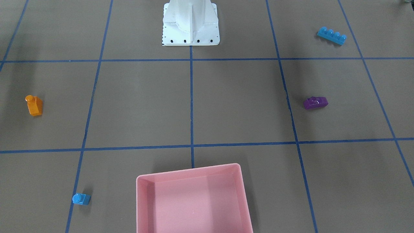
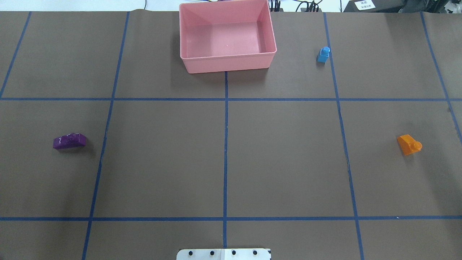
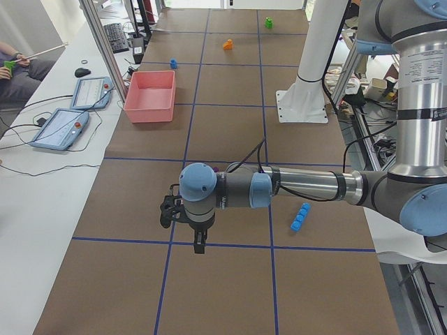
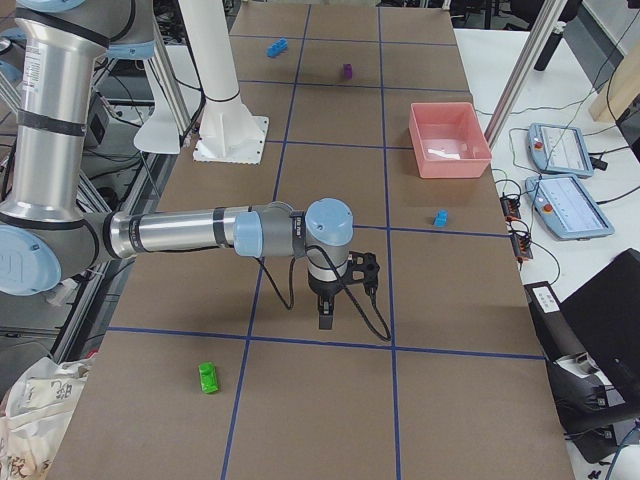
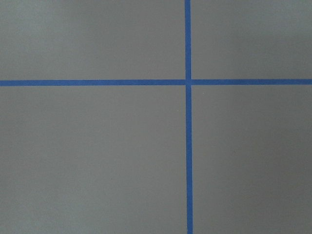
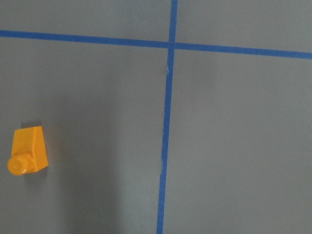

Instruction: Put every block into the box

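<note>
The pink box (image 2: 227, 64) stands at the table's far middle, with no block in it. The small blue block (image 2: 323, 55) lies to its right. The orange block (image 2: 409, 144) is mid-right and also shows in the right wrist view (image 6: 27, 154). The purple block (image 2: 69, 141) is mid-left. The long blue block (image 1: 331, 35) lies near the robot's left side. The green block (image 4: 208, 377) lies near the table's right end. My left gripper (image 3: 199, 246) and right gripper (image 4: 326, 320) hang above bare table, seen only in the side views. I cannot tell whether either is open or shut.
The white robot base (image 1: 190, 32) stands at the near middle. Blue tape lines (image 2: 225, 144) cross the brown table. Control tablets (image 3: 59, 129) and cables lie on the white bench beyond the box. A person (image 3: 17, 70) sits at that bench's end.
</note>
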`<action>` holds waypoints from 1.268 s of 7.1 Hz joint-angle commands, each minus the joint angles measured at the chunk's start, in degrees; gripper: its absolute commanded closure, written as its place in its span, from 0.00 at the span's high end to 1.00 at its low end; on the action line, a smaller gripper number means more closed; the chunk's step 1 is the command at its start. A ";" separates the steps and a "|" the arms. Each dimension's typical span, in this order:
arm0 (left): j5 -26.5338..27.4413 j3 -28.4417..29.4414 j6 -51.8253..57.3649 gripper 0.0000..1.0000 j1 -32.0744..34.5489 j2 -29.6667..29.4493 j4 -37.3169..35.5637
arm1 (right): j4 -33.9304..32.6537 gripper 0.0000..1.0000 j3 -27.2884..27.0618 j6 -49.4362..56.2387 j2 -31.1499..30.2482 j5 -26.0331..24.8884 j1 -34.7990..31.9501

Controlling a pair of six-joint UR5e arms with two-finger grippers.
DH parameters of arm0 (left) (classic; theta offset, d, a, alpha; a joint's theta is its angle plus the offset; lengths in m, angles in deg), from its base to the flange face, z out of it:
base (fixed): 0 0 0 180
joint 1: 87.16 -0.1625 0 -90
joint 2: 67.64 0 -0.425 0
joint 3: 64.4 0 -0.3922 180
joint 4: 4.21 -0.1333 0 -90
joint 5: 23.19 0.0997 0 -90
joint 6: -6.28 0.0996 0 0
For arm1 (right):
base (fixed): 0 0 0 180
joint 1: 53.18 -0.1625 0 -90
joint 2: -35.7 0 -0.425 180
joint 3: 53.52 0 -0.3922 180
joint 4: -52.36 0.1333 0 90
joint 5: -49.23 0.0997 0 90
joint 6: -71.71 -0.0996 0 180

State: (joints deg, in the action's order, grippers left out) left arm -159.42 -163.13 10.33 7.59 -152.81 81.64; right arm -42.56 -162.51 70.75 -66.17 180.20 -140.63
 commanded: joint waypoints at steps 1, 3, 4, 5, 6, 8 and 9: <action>0.00 -0.84 0.09 1.00 -0.09 0.26 0.88 | 0.00 1.00 0.35 0.09 0.36 -0.45 0.00; 0.09 -3.64 0.00 1.00 -0.09 0.70 1.07 | 0.00 1.00 -0.70 0.09 0.54 -0.63 0.00; 0.00 -4.09 -0.61 1.00 -0.09 0.62 1.07 | 0.09 1.00 -0.88 0.00 0.54 -0.46 0.00; -0.26 -4.45 -0.88 1.00 -0.09 0.35 1.15 | 0.09 1.00 -2.53 -0.09 0.54 -0.02 0.00; -0.26 -4.97 -0.88 1.00 -0.09 0.18 1.24 | 1.31 1.00 -3.07 -0.52 0.89 -0.10 0.09; -0.18 -4.89 -0.70 1.00 0.00 -0.97 5.17 | 13.56 1.00 -2.21 -0.88 2.29 0.24 0.17; -0.18 -4.37 -0.70 1.00 -0.09 -1.05 10.24 | 17.28 1.00 -1.59 -0.97 2.47 2.51 0.17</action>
State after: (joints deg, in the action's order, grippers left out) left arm -159.60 -167.89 9.61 7.55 -153.62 86.96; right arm -31.09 -164.76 69.93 -64.16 180.80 -140.49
